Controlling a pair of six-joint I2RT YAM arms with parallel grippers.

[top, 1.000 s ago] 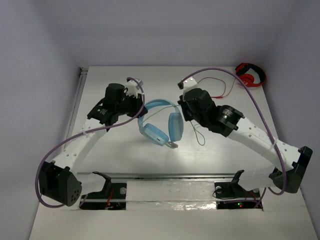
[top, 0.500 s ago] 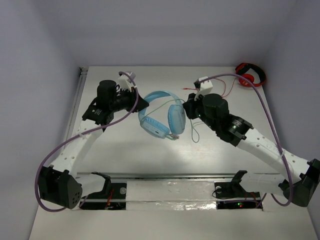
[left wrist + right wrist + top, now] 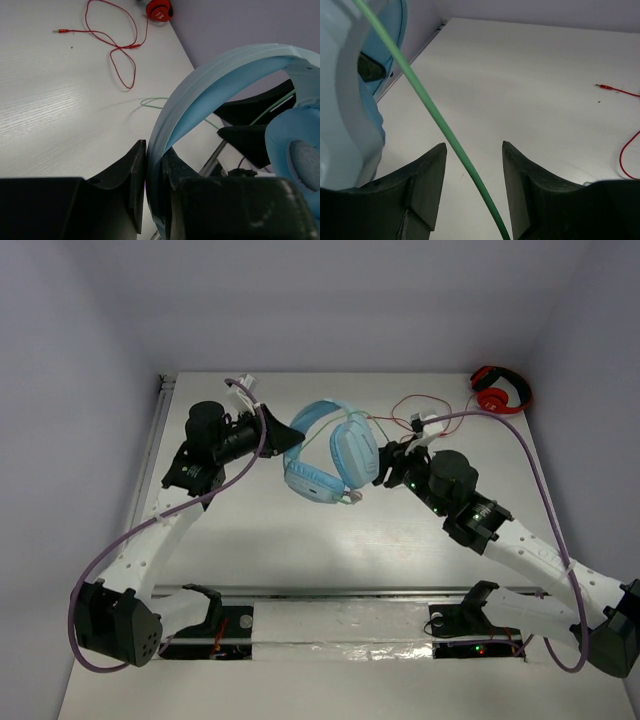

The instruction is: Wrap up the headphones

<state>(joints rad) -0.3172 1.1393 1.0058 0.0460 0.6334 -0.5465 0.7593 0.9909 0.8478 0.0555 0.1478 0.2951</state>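
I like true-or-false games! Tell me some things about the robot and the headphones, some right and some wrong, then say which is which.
1. The left tool pinches the headband of the blue headphones. True.
2. The right tool is squeezed shut on the green cable. False: its fingers stand apart, and the cable runs through the gap between them.
3. The red headphones sit near the far right corner of the table. True.
4. The red cable is wound around the blue headphones. False: it lies in loose loops on the table, apart from them.
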